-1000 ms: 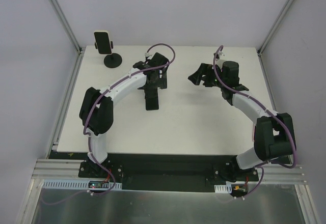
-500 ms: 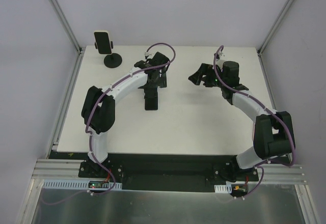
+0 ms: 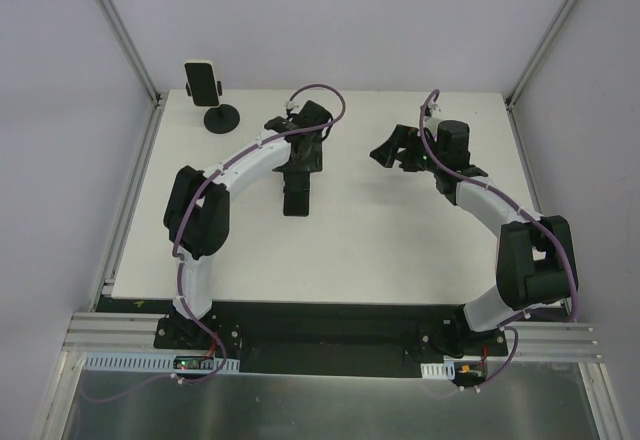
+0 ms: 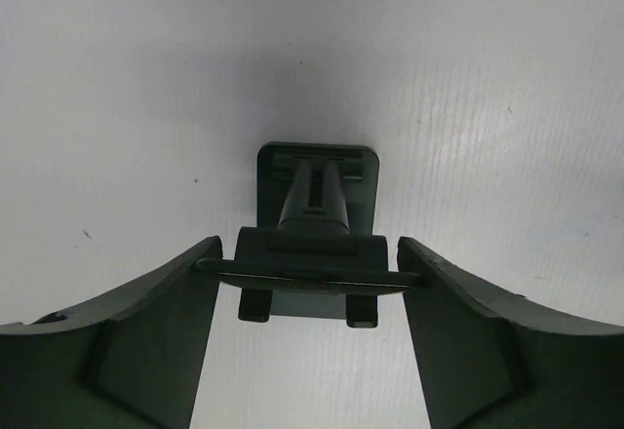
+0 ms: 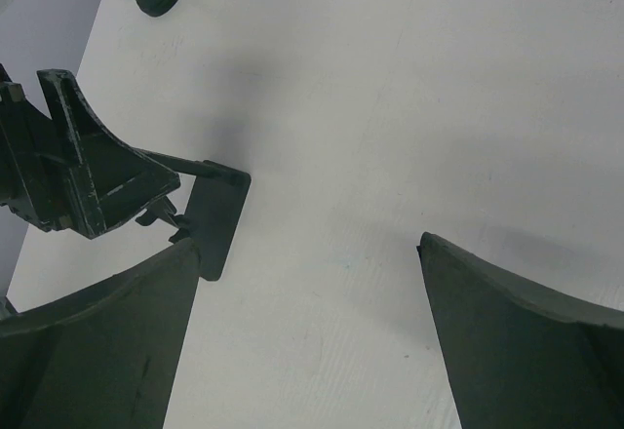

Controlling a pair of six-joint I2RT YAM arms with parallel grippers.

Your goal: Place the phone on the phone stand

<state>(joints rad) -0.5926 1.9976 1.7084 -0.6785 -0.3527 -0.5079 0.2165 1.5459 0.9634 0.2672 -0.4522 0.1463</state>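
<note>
While the left gripper (image 3: 297, 163) hangs low over the middle of the table (image 3: 400, 250), what I take for the phone (image 3: 201, 81) is well away from it, at the far left corner. It is a white-edged slab with a dark face, upright in a round-footed holder (image 3: 221, 118), long axis vertical and face turned towards the near side.

Under the left gripper is a black stand (image 3: 296, 198). Its long axis runs near to far, with the flat rectangular foot at the near end. From overhead the gripper hides its far half. The left wrist view fills that in: a neck rises from the foot to a cradle with a thin cross-plate. The fingers (image 4: 146, 341) stand partly apart, one at each end of that plate, touching it or nearly so. Whether they press on it, I cannot tell.

The right gripper (image 3: 385, 150) hovers to the right, jaws spread wide and holding nothing. Its wrist view shows the black stand side-on and the holder's round foot, but not the phone.
</note>
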